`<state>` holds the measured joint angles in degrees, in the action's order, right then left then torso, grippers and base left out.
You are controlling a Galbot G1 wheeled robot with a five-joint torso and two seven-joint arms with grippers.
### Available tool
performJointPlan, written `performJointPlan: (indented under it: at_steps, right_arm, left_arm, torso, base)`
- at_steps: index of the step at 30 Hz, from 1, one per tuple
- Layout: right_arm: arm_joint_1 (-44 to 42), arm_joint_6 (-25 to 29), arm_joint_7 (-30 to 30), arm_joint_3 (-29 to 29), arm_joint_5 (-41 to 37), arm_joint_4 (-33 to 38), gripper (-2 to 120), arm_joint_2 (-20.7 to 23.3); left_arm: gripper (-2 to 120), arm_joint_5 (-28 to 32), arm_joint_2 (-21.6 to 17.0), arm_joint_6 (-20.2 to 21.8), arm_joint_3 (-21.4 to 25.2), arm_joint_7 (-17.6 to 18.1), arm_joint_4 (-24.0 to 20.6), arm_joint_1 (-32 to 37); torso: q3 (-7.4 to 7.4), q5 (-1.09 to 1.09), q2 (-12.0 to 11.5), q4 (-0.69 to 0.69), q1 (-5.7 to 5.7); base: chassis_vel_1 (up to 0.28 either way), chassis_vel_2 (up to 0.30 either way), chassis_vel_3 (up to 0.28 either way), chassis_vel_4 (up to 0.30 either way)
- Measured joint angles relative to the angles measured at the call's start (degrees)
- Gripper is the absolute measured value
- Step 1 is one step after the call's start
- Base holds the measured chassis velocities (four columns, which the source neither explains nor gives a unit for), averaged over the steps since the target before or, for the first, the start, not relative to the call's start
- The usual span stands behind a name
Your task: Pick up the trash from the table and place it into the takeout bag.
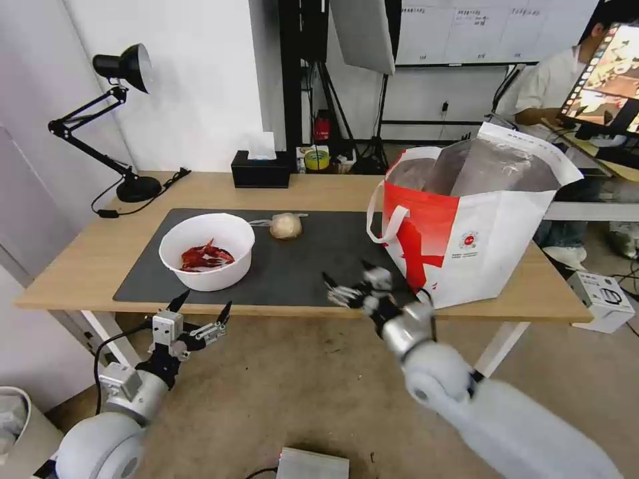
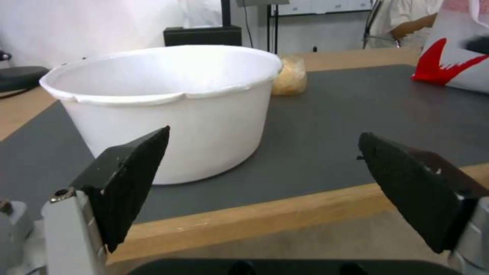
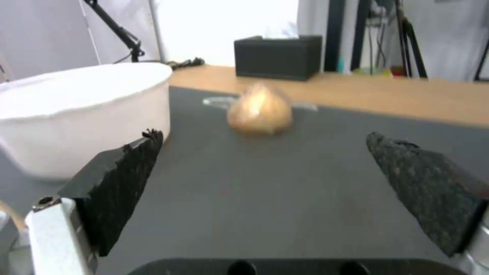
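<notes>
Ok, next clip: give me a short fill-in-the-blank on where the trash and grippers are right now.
1. The bowl on the mat holds red ____ shells.
2. The clear bag with the beige lump lies between the bowl and the ____.
3. The left gripper hovers off the table's near edge, in front of the bowl, its fingers ____.
4. The right gripper, open, is over the ____.

Missing words: crayfish; takeout bag; open; mat
</notes>
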<state>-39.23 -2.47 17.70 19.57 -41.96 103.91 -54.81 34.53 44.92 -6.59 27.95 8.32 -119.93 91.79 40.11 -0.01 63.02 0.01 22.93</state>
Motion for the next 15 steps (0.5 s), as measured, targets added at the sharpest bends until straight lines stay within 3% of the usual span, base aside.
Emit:
performJointPlan:
  at_steps: [9, 15]
  right_arm:
    - [13.70, -2.00, -0.68, 6.65, -3.15, -13.86, 100, -7.30]
    - [21.61, -3.90, -2.25, 8.27, -4.92, -28.40, 100, -16.40]
  left_arm:
    - [100, 0.00, 0.05, 0.01, 0.02, 0.02, 0.40, -0.08]
    - [100, -0.02, 0.05, 0.02, -0.45, 0.02, 0.75, -0.39]
  torso:
    - [0.00, 0.00, 0.00, 0.00, 0.00]
    - [0.00, -0.01, 0.00, -0.01, 0.00]
  base:
    - [0.000, 0.000, 0.000, 0.000]
    - [0.000, 0.000, 0.000, 0.000]
